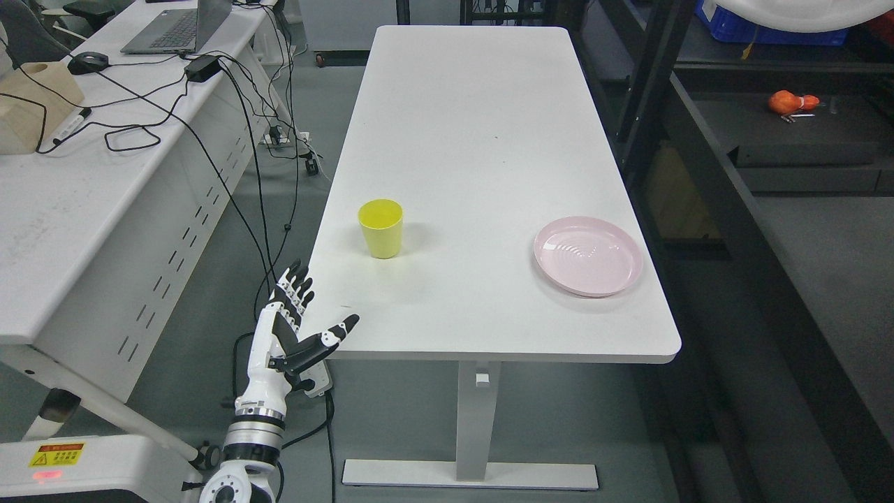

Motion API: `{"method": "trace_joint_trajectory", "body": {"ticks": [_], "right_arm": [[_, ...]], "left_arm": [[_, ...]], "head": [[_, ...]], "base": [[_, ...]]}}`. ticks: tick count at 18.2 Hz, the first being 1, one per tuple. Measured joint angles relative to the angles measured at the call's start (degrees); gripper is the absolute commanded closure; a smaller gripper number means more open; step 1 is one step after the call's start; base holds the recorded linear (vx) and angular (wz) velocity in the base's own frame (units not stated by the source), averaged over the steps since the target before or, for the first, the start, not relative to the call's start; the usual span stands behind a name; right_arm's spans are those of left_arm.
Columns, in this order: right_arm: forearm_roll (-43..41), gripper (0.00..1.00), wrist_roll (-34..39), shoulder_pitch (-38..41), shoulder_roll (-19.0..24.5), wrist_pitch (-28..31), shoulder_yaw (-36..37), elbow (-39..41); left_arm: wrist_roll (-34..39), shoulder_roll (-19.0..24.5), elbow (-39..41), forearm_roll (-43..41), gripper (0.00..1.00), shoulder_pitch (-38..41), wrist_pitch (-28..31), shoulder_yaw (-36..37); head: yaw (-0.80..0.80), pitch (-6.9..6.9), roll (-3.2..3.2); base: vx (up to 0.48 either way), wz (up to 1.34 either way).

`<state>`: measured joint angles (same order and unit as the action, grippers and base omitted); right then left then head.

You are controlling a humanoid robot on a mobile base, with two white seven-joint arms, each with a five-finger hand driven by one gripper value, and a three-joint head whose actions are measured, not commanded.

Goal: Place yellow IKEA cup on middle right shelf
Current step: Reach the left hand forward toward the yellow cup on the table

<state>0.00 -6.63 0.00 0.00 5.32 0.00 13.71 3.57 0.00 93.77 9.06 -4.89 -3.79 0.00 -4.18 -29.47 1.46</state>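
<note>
cup (380,228), yellow, stands upright on the counter (482,140), mouth up, near its left front edge. left hand (297,325) sits off the counter's front-left corner, fingers spread, holding nothing. cup lies ahead and slightly right of it, apart. pink plate (588,255) well right. right hand not visible, so left reaches.

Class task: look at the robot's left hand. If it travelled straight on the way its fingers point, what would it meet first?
Probably nothing: the open left hand points past the white table's left edge, left of the yellow plastic cup. Depth is unclear.
</note>
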Motion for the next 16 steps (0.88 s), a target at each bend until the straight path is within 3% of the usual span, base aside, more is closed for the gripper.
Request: {"method": "trace_joint_trajectory", "body": {"ticks": [11,16], "right_arm": [[0.0,0.01,0.0,0.0,0.0,0.0,0.0,0.0],[0.0,0.01,0.0,0.0,0.0,0.0,0.0,0.0]], "left_arm": [[0.0,0.0,-0.7,0.0,0.01,-0.5,0.4,0.0],[0.0,0.0,-4.2,0.0,0.01,-5.0,-0.1,-1.0]], "head": [[0.00,0.00,0.00],[0.00,0.00,0.00]], "base": [[0.000,0.00],[0.000,0.00]]}}
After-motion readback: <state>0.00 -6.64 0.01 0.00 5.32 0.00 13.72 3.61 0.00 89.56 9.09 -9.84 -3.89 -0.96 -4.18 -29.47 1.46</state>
